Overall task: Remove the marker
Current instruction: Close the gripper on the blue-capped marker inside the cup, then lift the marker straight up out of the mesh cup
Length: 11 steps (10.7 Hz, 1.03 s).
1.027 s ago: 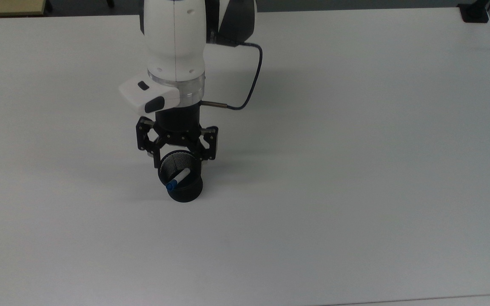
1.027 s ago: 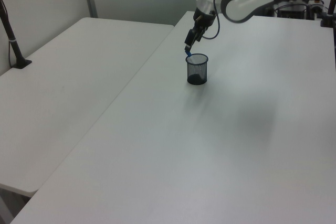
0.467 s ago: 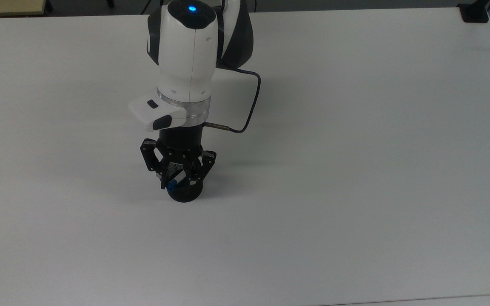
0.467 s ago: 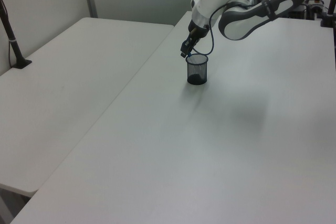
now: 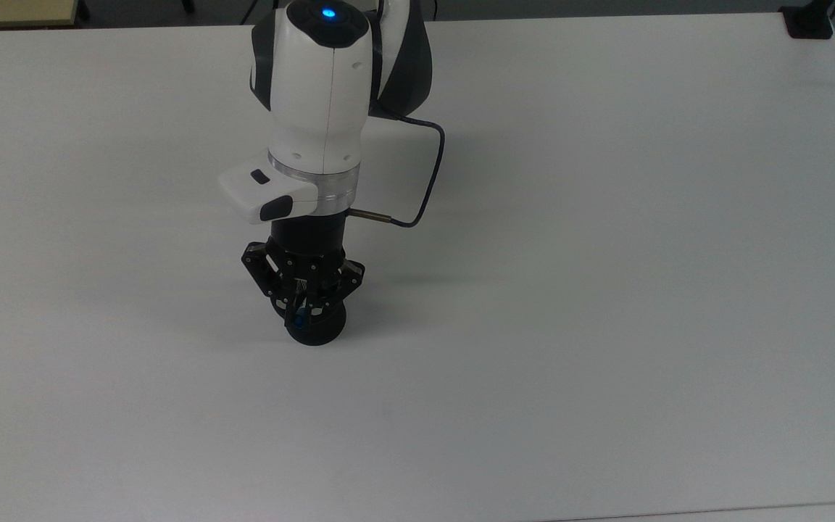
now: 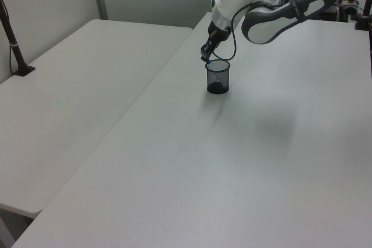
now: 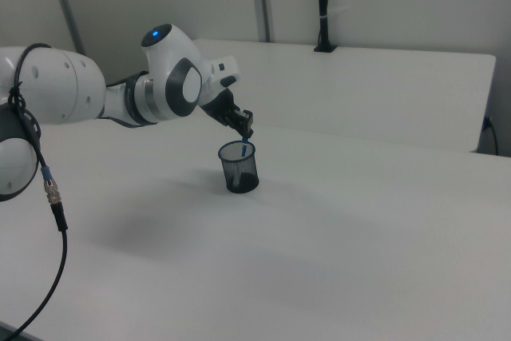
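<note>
Marker grasp at cup rim

The fingers [image 5: 301, 310] are closed on the marker [image 7: 245, 149] at its upper blue end. The marker leans in the mesh cup [image 7: 239, 168], long axis steeply tilted; extraction is probably upward along it.

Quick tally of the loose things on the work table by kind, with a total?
Marker: 1, standing in the cup with its top in the tool
Black mesh cup: 1
Total: 2

arm: angled downward | gripper [image 5: 302, 310]: fingers closed together (tips pointing down)
</note>
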Tool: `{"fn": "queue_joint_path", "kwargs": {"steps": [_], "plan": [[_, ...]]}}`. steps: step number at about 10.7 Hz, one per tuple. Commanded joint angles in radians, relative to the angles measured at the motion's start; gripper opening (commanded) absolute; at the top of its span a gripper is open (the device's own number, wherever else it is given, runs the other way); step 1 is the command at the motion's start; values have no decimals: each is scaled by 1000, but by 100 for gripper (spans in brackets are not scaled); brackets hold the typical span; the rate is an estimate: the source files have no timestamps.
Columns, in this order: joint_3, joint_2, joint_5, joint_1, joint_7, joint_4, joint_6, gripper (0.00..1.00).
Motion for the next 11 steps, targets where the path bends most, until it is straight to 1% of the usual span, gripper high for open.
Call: {"fn": "queue_joint_path", "kwargs": {"steps": [1,2,4,6,7,9,10,11], "plan": [[-3,-13,-12,3,47,-1,11,7],[-3,-28,-12,3,91,-1,9,7],[-3,-69,-10,0,132,-1,4,7],[-5,-119,-9,-23,219,-1,4,7],[-4,-139,-7,-23,236,-1,3,7],[-3,-174,-7,-22,233,2,-57,7],[6,-198,-7,-20,228,2,-84,7],[11,-214,-6,-11,218,1,-142,8]]}}
